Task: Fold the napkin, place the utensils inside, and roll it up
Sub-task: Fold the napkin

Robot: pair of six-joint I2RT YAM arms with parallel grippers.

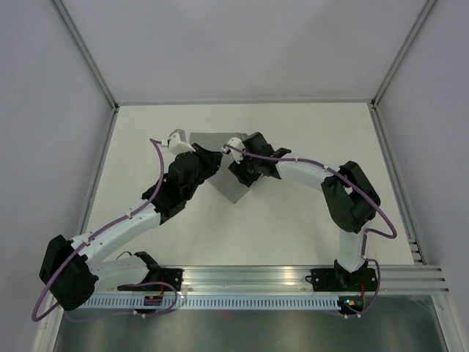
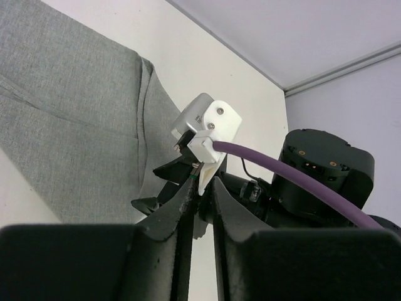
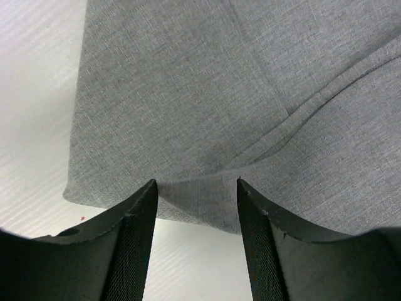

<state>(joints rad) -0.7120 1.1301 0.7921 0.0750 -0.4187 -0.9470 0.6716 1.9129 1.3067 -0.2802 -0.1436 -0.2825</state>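
The grey napkin (image 1: pixel 233 189) lies folded at the table's middle, with a point toward the near edge. It fills the right wrist view (image 3: pixel 219 88) and the upper left of the left wrist view (image 2: pixel 69 106). My right gripper (image 1: pixel 236 170) is open, low over the cloth, and its fingertips (image 3: pixel 196 183) straddle the napkin's raised near edge. My left gripper (image 1: pixel 212 158) is above the napkin's left part. Its jaws (image 2: pixel 200 183) stand almost together with only a thin slit, and nothing is between them. No utensils show in any view.
The white table (image 1: pixel 293 125) is walled by pale panels at the back and sides. A metal rail (image 1: pixel 293 282) runs along the near edge by the arm bases. The right arm's wrist camera (image 2: pixel 207 122) and purple cable (image 2: pixel 282 169) sit close in front of my left gripper.
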